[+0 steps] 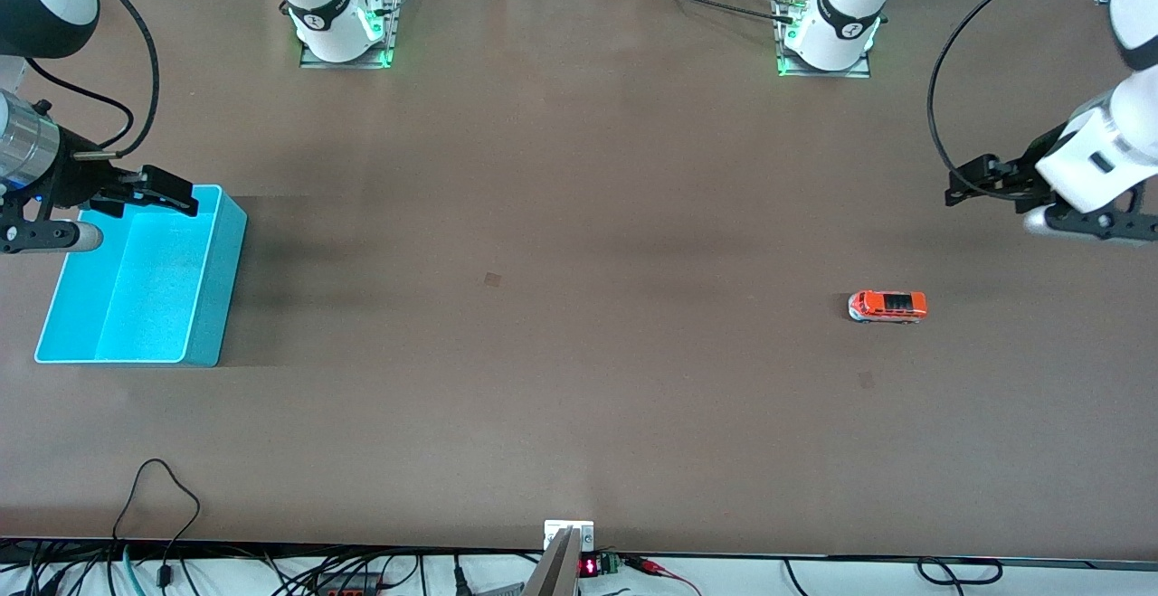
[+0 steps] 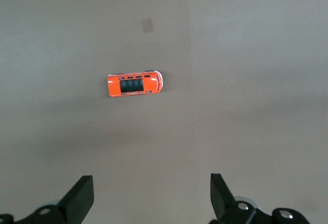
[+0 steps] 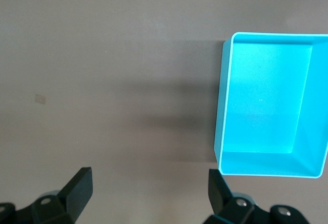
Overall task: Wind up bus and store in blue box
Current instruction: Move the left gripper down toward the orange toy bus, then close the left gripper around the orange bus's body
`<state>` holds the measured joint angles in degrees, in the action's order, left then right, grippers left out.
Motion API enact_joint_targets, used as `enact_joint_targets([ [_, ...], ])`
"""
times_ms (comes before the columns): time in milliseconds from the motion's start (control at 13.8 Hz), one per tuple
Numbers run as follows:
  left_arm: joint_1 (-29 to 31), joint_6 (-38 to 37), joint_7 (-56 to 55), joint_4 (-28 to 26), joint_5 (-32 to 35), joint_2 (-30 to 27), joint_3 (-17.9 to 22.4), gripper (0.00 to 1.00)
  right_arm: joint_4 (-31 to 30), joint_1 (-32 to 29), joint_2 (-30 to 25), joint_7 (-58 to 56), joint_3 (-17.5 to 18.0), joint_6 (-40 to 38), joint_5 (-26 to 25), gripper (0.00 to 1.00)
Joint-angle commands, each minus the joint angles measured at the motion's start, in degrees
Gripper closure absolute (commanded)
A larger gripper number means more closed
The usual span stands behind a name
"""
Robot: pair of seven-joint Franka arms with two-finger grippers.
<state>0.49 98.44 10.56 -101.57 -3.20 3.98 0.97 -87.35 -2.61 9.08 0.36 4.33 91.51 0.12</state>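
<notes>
Left pincer [image 1: 961, 191], wide and empty over the table [image 1: 579, 216], should descend squarely across the small orange toy bus [image 1: 887, 306]; right pincer [image 1: 167, 191] waits wide above the cyan plastic box [image 1: 204, 307]

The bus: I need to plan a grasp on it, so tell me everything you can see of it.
The bus is a small orange toy van with dark roof windows and a white lower front. It stands upright on its wheels on the bare table, toward the left arm's end, lengthwise along the table. Nothing touches it.
</notes>
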Motion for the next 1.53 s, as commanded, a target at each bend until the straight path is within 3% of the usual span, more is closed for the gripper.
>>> enact_joint_targets([
  [0, -0.4, 2.3, 8.3, 0.6, 1.4, 3.9, 0.0, 0.0, -0.5, -0.3, -0.5, -0.1, 0.2, 0.5, 0.0, 0.0],
  [145, -0.3, 4.5, 17.4, 0.2, 1.4, 6.8, 0.0, 0.0, -0.5, -0.3, -0.5, -0.1, 0.2, 0.5, 0.0, 0.0],
  [509, -0.1, 19.0, 39.8, -12.0, 4.3, 8.5, -0.4, 0.0, -0.5, -0.3, -0.5, -0.1, 0.2, 0.4, 0.0, 0.0],
  [1018, 0.6, 34.5, 70.9, -15.7, 5.0, 14.7, -0.4, 0.0, -0.5, -0.3, -0.5, -0.1, 0.2, 0.4, 0.0, 0.0],
  [1455, 0.8, 42.1, 75.8, -15.9, 9.8, 18.6, -0.4, 0.0, -0.5, -0.3, -0.5, -0.2, 0.2, 0.3, -0.1, 0.0],
])
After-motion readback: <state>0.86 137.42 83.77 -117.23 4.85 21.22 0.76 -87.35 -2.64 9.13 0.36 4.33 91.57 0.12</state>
